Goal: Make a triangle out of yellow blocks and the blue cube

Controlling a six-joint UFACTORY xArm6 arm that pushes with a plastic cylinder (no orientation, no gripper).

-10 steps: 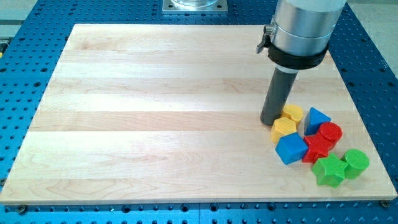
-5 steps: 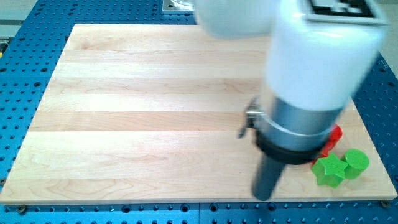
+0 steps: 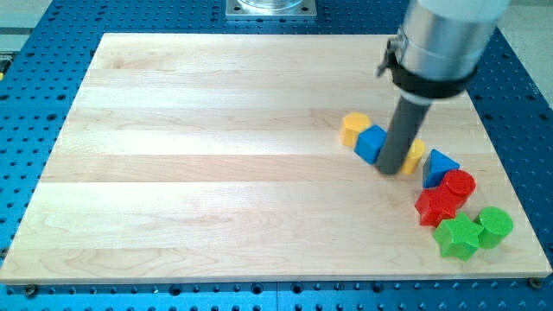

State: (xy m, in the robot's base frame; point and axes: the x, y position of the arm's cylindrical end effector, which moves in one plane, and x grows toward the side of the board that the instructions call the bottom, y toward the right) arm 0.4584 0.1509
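Observation:
My tip [image 3: 391, 169] rests on the wooden board [image 3: 216, 155], right of centre. The blue cube [image 3: 371, 143] sits just to the left of the rod, touching or nearly touching it. One yellow block [image 3: 353, 128] lies up-left of the blue cube, against it. A second yellow block [image 3: 415, 156] shows partly from behind the rod on its right side. The three blocks form a short slanted row, with the rod standing between the blue cube and the right yellow block.
A blue triangular block [image 3: 439, 166] lies right of the rod. A red cylinder [image 3: 459, 185] and a red star block [image 3: 435, 206] sit below it. A green star block [image 3: 457, 236] and a green cylinder [image 3: 494, 226] lie near the bottom right corner.
The arm swung down toward the view's bottom, then back up. The blue cube and one yellow block now lie higher and further left, split off from the cluster.

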